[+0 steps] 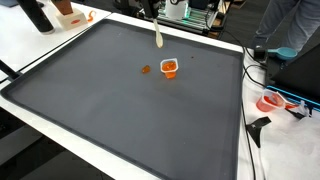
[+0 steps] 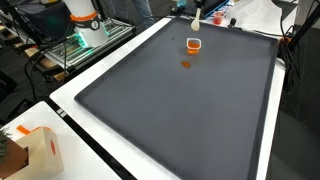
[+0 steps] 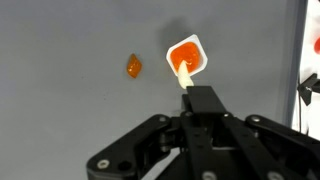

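Note:
A small white cup [image 1: 169,68] with orange contents stands on the dark grey mat [image 1: 120,110], at its far side in both exterior views [image 2: 193,44]. A small orange piece [image 1: 145,70] lies on the mat just beside the cup, apart from it [image 2: 186,64]. My gripper [image 3: 200,100] hovers above them, shut on a pale stick-like tool [image 1: 158,37] that hangs down toward the mat. In the wrist view the tool's pale tip [image 3: 184,78] lies over the cup's near edge [image 3: 188,57], with the orange piece [image 3: 134,67] to its left.
The mat [image 2: 180,120] covers a white table [image 2: 75,95]. A cardboard box [image 2: 35,150] sits at one corner. A red and white object [image 1: 275,102] and cables lie beside the mat. Equipment racks [image 2: 80,30] stand behind.

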